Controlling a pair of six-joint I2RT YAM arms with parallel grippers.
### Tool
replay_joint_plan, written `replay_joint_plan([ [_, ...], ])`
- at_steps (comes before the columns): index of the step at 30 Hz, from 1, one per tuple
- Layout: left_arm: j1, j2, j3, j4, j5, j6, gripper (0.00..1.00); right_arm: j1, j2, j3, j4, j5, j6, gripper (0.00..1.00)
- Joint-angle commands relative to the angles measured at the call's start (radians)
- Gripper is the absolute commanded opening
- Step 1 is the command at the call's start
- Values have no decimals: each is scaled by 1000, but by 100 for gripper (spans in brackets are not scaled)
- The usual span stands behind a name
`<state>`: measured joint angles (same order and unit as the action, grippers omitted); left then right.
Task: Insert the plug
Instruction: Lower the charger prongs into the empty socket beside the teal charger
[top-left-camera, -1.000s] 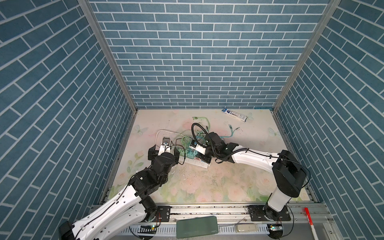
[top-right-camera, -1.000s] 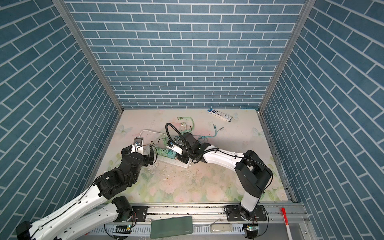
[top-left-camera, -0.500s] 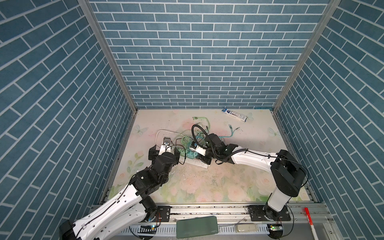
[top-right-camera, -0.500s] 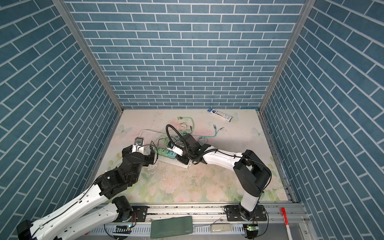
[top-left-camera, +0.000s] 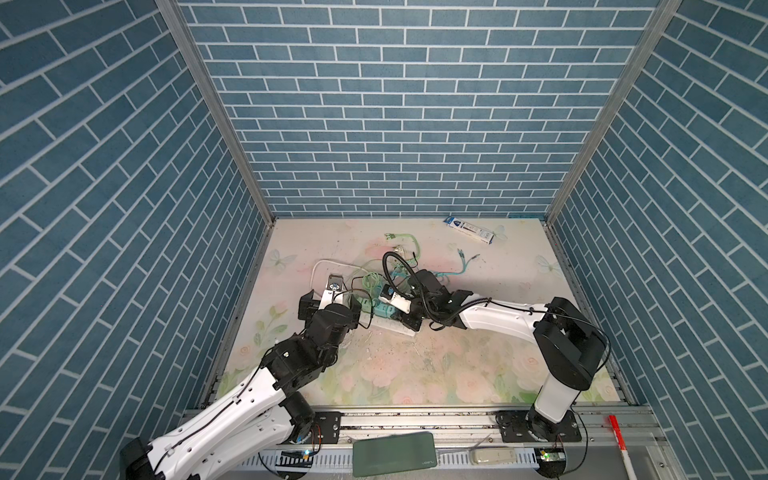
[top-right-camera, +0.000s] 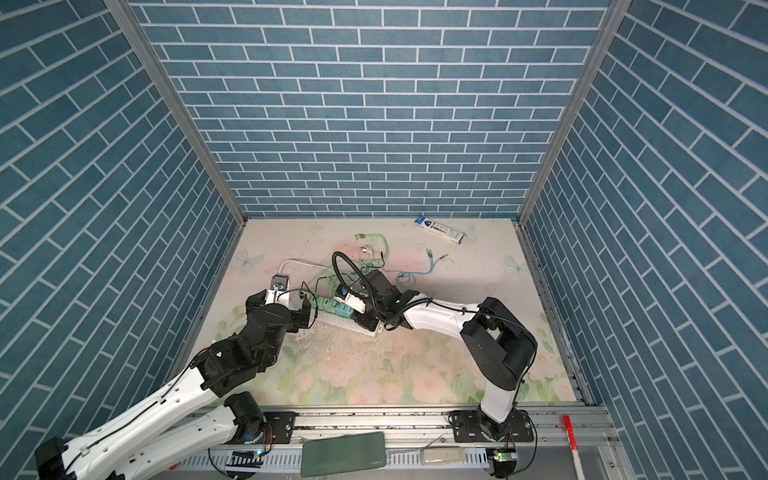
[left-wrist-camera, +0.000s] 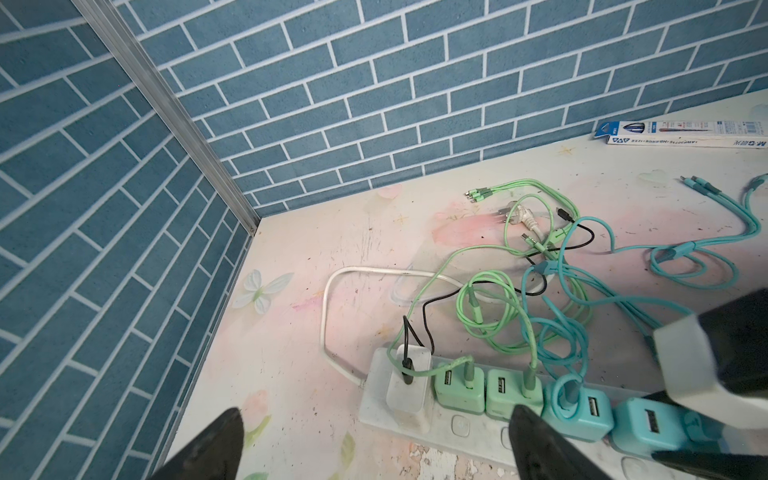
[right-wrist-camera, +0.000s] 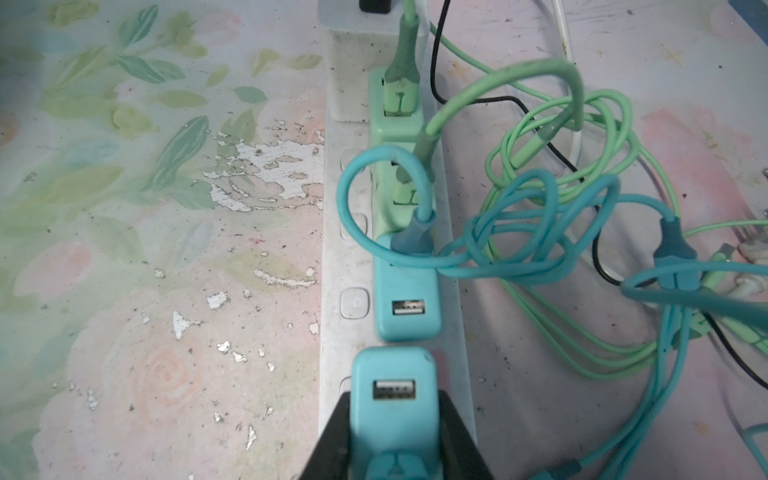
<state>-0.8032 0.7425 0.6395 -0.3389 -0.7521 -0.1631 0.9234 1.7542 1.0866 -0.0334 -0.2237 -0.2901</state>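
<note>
On a floral-covered bench (top-left-camera: 415, 374) walled in blue brick pattern, two robot arms meet over a white power strip (left-wrist-camera: 478, 440). At left, the left fingers (left-wrist-camera: 216, 444) stand spread wide and empty at the strip's near end, one tip over the bare bench and the other over the strip's edge. Whether they touch it cannot be told. Along the strip runs a row of adapters: a white charger block (left-wrist-camera: 407, 382) at the end, then two green USB chargers (left-wrist-camera: 459, 386), then a teal USB charger (left-wrist-camera: 577, 411), each with a cable plugged in. A white cord (top-left-camera: 328, 262) loops away from the strip's end, and a tangle of green and teal cables (left-wrist-camera: 552, 299) lies on the bench just behind. Next in the row, the right fingers (right-wrist-camera: 332, 440) pinch a teal USB charger plug (right-wrist-camera: 392, 399) by its two sides, one USB port empty and a teal cable plugged into the other. It stands on the strip just beside the other teal charger; whether its prongs are fully home is not visible. At far right, near the back wall, lies a boxed pen pack (top-left-camera: 469, 230).
</note>
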Motion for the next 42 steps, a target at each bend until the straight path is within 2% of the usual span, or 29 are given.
replay_joint_plan([
  [1,6,7,26,8,12,-3,100,-13,21,-40,49,-34,26,0],
  [5,6,11,27,15,20,3,100,-32,22,-55,77,-60,34,0],
  [16,6,18,33,12,19,1,99,-33,43,-57,42,-35,13,0],
  [42,6,-1,41,15,2,4,100,-11,111,-128,30,-21,60,0],
])
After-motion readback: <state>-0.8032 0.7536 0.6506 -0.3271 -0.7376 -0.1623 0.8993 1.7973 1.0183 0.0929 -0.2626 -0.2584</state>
